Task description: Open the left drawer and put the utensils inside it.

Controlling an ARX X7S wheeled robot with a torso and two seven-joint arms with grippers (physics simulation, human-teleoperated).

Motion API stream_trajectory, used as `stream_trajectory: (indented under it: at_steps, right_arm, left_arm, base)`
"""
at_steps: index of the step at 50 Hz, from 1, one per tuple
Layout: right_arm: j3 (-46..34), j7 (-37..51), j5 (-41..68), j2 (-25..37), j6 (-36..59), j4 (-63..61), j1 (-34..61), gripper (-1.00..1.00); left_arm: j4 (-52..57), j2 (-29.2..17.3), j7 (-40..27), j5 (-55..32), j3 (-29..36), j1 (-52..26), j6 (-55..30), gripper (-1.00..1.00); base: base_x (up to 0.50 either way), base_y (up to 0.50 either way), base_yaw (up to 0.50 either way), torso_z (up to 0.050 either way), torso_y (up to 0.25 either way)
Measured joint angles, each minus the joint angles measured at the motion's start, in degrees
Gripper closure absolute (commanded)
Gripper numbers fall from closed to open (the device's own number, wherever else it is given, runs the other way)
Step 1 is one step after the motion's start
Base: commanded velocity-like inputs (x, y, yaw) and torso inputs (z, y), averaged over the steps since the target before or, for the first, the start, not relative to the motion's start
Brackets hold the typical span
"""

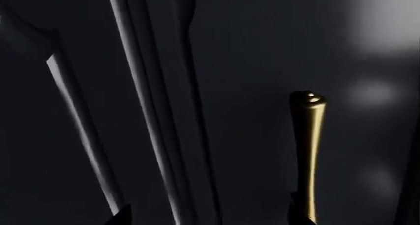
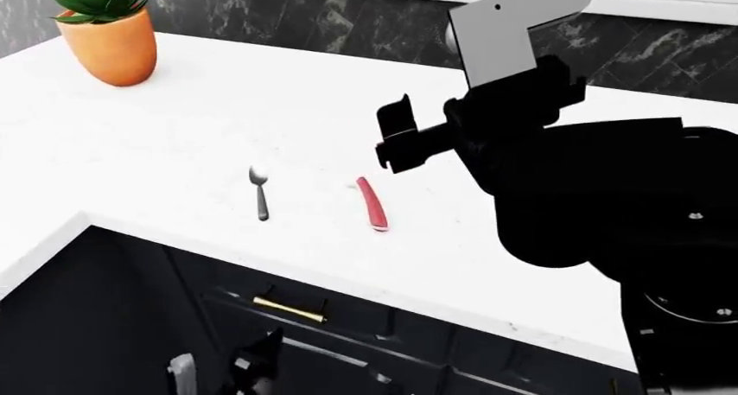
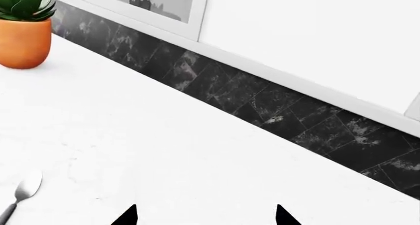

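Left tool [image 2: 248, 365] low before the drawer [image 2: 346, 321], tips spread, brass handle [image 2: 289, 309] just ahead, ungripped. Drawer shut. Step, by my reading: reaching for the handle; next, close on the bar and pull out. On the surface [image 2: 173, 136]: spoon [image 2: 261, 192], knife [image 2: 372, 204] beside it. Right tool [image 2: 398, 140] spread, empty, above the surface. Plant pot [image 2: 110, 45] far corner.

White countertop [image 2: 173, 127] with spoon [image 2: 261, 190], red-handled knife [image 2: 372, 203], probably blade-hidden, potted plant [image 2: 106, 25].
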Motion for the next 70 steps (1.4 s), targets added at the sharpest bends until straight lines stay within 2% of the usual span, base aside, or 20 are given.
stream_trajectory:
  at_steps: [8, 19, 22, 26, 31, 45, 54, 70]
  right_arm:
    - [-0.72, -0.37, -0.39, 0.27, -0.59, 0.08, -0.23, -1.00]
    - [-1.85, -0.95, -1.20, 0.43, -1.48, 0.54, -0.48, -1.00]
    - [-2.17, -1.10, -1.46, 0.49, -1.71, 0.69, -0.53, -1.00]
    - [-2.51, -1.23, -1.70, 0.54, -2.01, 0.85, -0.63, -1.00]
    - [-2.87, -1.19, -1.78, 0.54, -2.23, 0.91, -0.70, -1.00]
    - [-3.74, -1.55, -2.22, 0.82, -3.11, 1.23, -0.97, -1.00]
    - [-4.37, -2.30, -2.79, 1.05, -3.96, 1.60, -1.28, -1.00]
    - [-5.00, -2.13, -2.94, 0.95, -4.69, 2.13, -1.48, -1.00]
  left_arm:
    - [-6.85, 0.14, 1.56, 4.77, 0.92, -5.61, 0.40, -1.00]
    - [-10.17, 0.94, 3.18, 12.10, -3.90, -9.11, -0.82, -1.00]
    - [-5.02, 1.95, 0.77, 11.60, -6.23, -5.26, -3.12, -1.00]
    - [6.94, 3.17, -2.68, 9.84, -8.67, 1.28, -6.23, -1.00]
    - [16.15, 3.93, -5.12, 8.38, -10.70, 5.97, -8.47, -1.00]
    - [26.80, 4.80, -9.65, 6.74, -12.65, 8.79, -10.37, -1.00]
    - [22.31, 4.83, -9.68, 7.97, -12.11, 4.90, -8.54, -1.00]
    - [0.76, 3.77, -3.35, 11.79, -10.96, -7.31, -1.74, -1.00]
  base:
    - [0.00, 0.00, 0.00, 0.000, 0.000]
    - [0.00, 0.00, 0.00, 0.000, 0.000]
    - [0.00, 0.00, 0.00, 0.000, 0.000]
    - [0.00, 0.00, 0.00, 0.000, 0.000]
    - [0.00, 0.00, 0.00, 0.000, 0.000]
    - [0.00, 0.00, 0.00, 0.000, 0.000]
    - [0.00, 0.00, 0.00, 0.000, 0.000]
    - [0.00, 0.00, 0.00, 0.000, 0.000]
